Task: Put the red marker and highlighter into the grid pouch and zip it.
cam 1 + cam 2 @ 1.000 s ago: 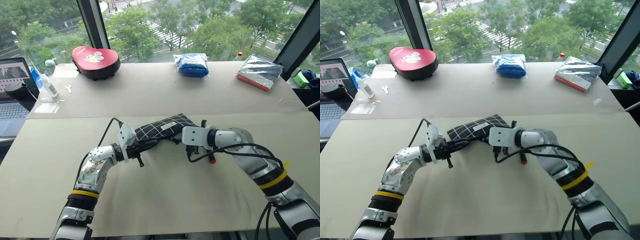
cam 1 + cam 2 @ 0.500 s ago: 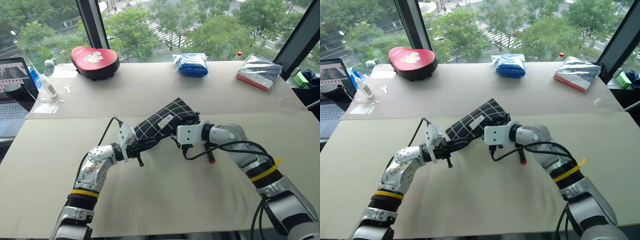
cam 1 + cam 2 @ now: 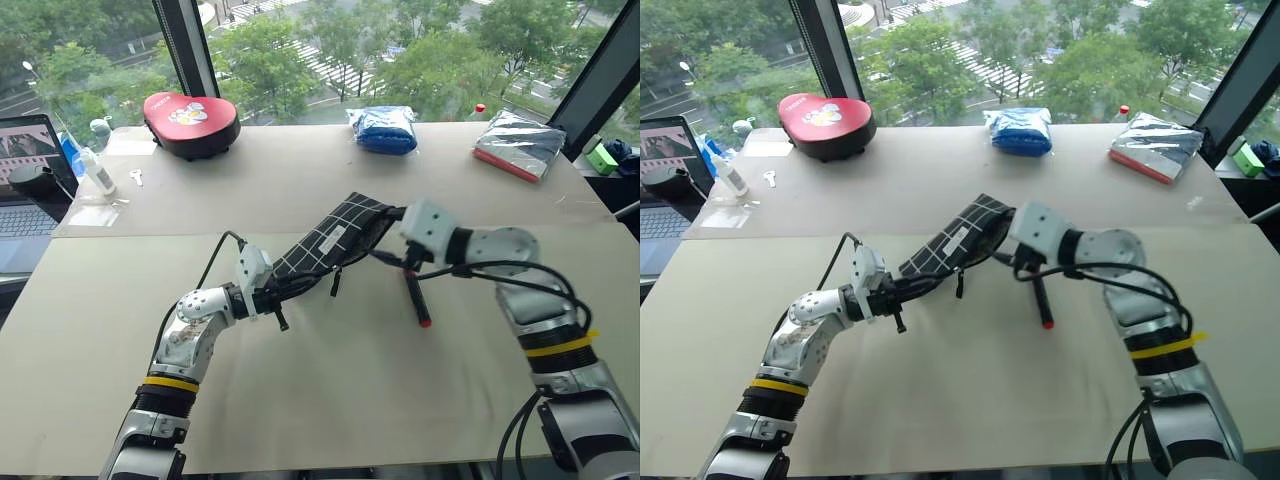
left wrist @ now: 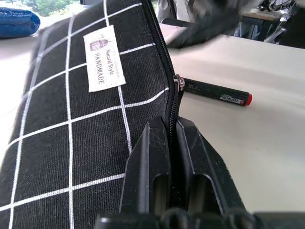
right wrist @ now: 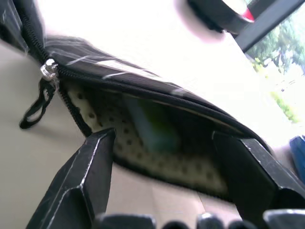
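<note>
The left gripper (image 3: pixel 283 292) is clamped tight on the zipper edge of the grid pouch (image 3: pixel 330 243), which rises off the surface (image 3: pixel 330 390) toward two o'clock. Inside its gaping mouth lies the highlighter (image 5: pixel 153 125) — a green blur. At the pouch's raised end, the right gripper (image 3: pixel 390 232) stands wide, gripping nothing. The red marker (image 3: pixel 417 298) lies below it — at six o'clock.

Silver arms, yellow wrist bands, black cables, white wrist housings
</note>
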Controlling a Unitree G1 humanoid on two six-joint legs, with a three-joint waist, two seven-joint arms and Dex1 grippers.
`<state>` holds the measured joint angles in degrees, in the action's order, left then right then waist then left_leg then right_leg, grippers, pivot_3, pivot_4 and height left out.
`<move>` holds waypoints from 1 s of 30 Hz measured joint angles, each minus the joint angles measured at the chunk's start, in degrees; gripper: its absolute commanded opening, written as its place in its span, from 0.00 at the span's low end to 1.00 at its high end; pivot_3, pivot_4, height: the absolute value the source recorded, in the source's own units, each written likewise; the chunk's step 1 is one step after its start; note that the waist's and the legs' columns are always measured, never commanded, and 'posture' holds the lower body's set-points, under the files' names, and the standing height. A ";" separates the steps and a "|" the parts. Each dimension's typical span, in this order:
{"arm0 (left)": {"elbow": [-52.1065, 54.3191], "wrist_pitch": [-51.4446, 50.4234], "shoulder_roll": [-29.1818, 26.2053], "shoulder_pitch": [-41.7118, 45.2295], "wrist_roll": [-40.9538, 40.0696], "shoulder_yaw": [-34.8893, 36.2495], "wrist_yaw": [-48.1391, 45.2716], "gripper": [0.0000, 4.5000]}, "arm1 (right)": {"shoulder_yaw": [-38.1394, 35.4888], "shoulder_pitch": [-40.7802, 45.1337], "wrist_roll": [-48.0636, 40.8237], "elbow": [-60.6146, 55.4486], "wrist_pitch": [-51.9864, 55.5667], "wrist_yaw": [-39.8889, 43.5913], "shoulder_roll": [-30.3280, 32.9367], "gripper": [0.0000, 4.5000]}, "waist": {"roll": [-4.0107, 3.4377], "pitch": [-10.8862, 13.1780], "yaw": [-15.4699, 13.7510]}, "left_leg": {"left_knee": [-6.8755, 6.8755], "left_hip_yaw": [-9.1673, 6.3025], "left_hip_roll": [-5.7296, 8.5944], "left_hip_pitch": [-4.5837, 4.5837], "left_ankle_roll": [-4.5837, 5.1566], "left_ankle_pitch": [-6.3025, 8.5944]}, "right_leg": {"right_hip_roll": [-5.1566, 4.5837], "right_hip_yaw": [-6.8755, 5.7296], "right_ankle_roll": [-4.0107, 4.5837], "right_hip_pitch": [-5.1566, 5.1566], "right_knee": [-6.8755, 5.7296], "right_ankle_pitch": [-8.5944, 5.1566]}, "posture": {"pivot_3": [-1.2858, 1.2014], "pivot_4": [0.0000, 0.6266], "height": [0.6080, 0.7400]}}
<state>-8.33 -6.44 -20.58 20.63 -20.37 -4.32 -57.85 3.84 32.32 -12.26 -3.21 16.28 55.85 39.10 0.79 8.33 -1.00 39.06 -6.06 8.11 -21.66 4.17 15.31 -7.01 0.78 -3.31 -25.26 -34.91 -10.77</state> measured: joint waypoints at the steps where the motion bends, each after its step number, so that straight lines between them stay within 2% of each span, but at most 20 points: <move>1: -0.01 -0.03 -0.08 -0.02 0.01 0.11 0.08 0.00 | -2.78 -2.30 -5.86 -3.12 5.93 2.52 2.06 0.80 | 0.00 0.00 -0.17 | 0.00 -0.01 -0.02 -0.02 0.03 0.02 | 0.00 0.00 0.00 0.01 0.01 0.00 | 0.52 0.24 1.00; 2: -0.02 -0.06 -0.20 -0.09 0.02 0.27 0.19 0.00 | -5.48 -4.91 -12.44 -6.03 12.89 4.89 4.23 0.80 | 0.00 0.00 -0.22 | -0.01 -0.02 -0.03 -0.04 0.06 0.04 | -0.01 0.02 0.00 0.00 0.01 0.00 | 0.52 0.24 1.00; 4: -0.02 -0.13 -0.28 -0.12 0.02 0.44 0.47 0.00 | -8.39 -9.36 -19.14 -10.01 21.08 6.53 7.05 0.80 | 0.00 0.00 -0.01 | -0.01 0.03 -0.03 -0.05 0.09 0.06 | -0.04 0.06 0.01 -0.01 0.01 0.00 | 0.52 0.24 1.00; 8: 0.32 -0.34 -0.28 -0.30 0.01 0.45 0.82 0.00 | -9.11 -13.70 -20.88 -14.23 27.07 3.12 7.49 0.80 | 0.00 0.00 0.55 | -0.01 0.15 -0.04 0.00 0.07 0.06 | -0.07 0.12 0.00 -0.03 -0.04 0.00 | 0.52 0.24 1.00; 12: 1.08 -1.23 -0.42 -1.12 0.00 0.49 0.91 0.00 | -8.78 -13.71 -19.75 -15.95 31.45 -5.40 4.74 0.80 | 0.00 0.00 0.30 | 0.03 0.14 -0.06 0.03 0.01 0.01 | -0.05 0.09 0.05 0.00 -0.08 0.03 | 0.52 0.24 1.00; 18: 2.13 -1.65 -0.59 -1.47 -0.03 0.64 0.98 0.00 | -3.33 -13.55 -11.85 -15.54 37.02 -18.63 2.71 0.80 | 0.00 0.00 0.14 | 0.10 0.15 -0.04 -0.05 -0.02 -0.01 | -0.08 0.08 0.07 -0.05 -0.09 0.04 | 0.52 0.24 1.00; 22: 2.16 -2.06 -0.54 -1.47 -0.03 0.64 1.02 0.00 | -2.28 -13.55 -9.17 -14.96 37.85 -22.31 1.77 0.80 | 0.00 0.00 0.22 | 0.10 0.15 -0.03 -0.04 -0.01 -0.01 | -0.07 0.08 0.06 -0.05 -0.08 0.04 | 0.52 0.24 1.00; 30: 2.16 -2.10 -0.40 -1.46 -0.03 0.64 1.13 0.00 | -1.18 -14.43 -6.94 -14.67 37.89 -23.82 1.11 0.80 | 0.00 0.00 0.26 | 0.10 0.15 -0.04 -0.03 0.00 -0.01 | -0.05 0.07 0.06 -0.03 -0.08 0.04 | 0.52 0.24 1.00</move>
<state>-6.18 -8.54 -20.98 19.17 -20.40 -3.68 -56.73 2.66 17.89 -19.20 -17.88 54.18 32.04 40.21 0.78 8.32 -0.74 39.16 -5.91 8.07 -21.69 4.17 15.31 -7.06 0.85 -3.25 -25.28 -34.99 -10.73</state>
